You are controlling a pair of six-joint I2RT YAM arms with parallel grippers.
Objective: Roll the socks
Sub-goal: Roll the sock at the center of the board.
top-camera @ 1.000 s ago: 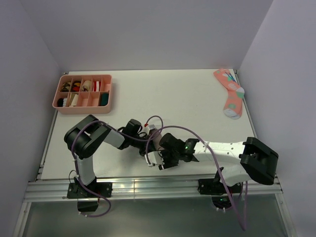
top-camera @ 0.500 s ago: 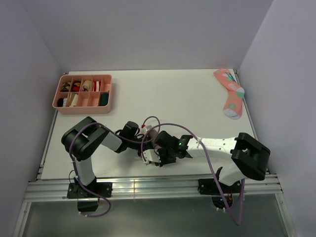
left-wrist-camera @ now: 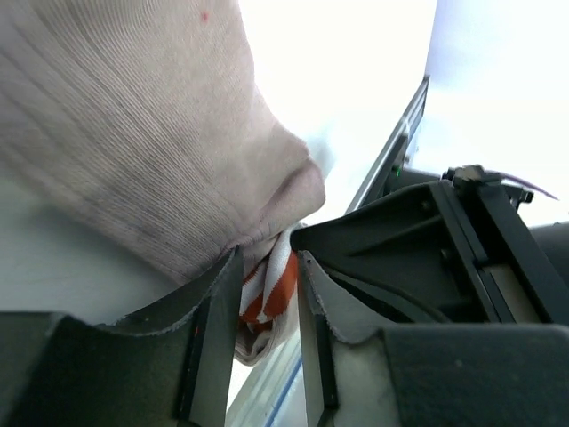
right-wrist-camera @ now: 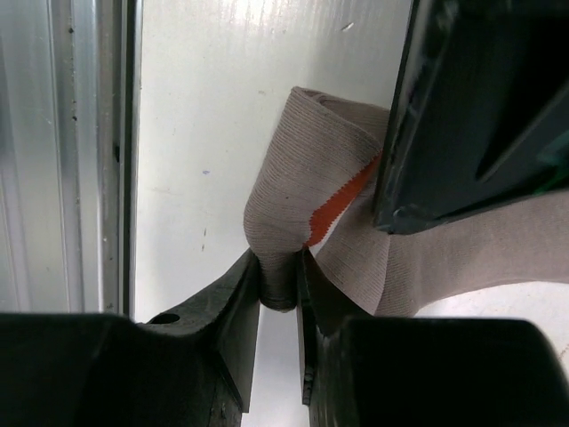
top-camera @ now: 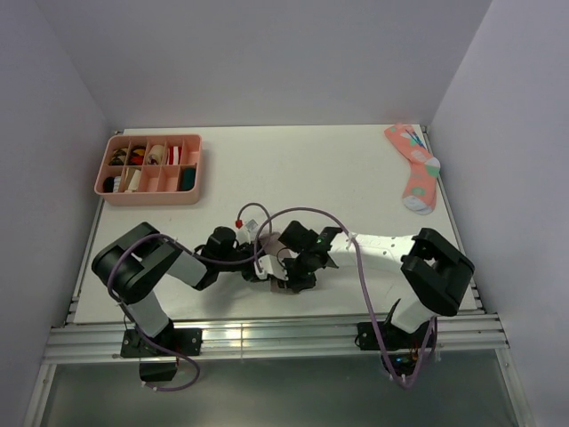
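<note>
A taupe-brown sock [top-camera: 273, 242] lies bunched on the table's near middle, between my two grippers. In the left wrist view its ribbed body [left-wrist-camera: 133, 133] fills the upper left. Its red-and-white striped cuff [left-wrist-camera: 271, 294] hangs loosely between the parted jaws of my left gripper [left-wrist-camera: 268, 258], seen from above as the left gripper [top-camera: 255, 259]. My right gripper [right-wrist-camera: 280, 267], the right gripper [top-camera: 290, 269] in the top view, is shut on a folded edge of the sock [right-wrist-camera: 311, 178] just above the table. The left gripper's black body blocks the upper right of the right wrist view.
A pink compartment tray [top-camera: 149, 200] with small items stands at the back left. A coral-pink spotted sock [top-camera: 414, 169] lies at the back right. The table's metal front rail [right-wrist-camera: 80, 151] runs close beside the grippers.
The right gripper has closed on the sock's fold and barely moved. The left gripper's jaws have spread apart around the cuff.
</note>
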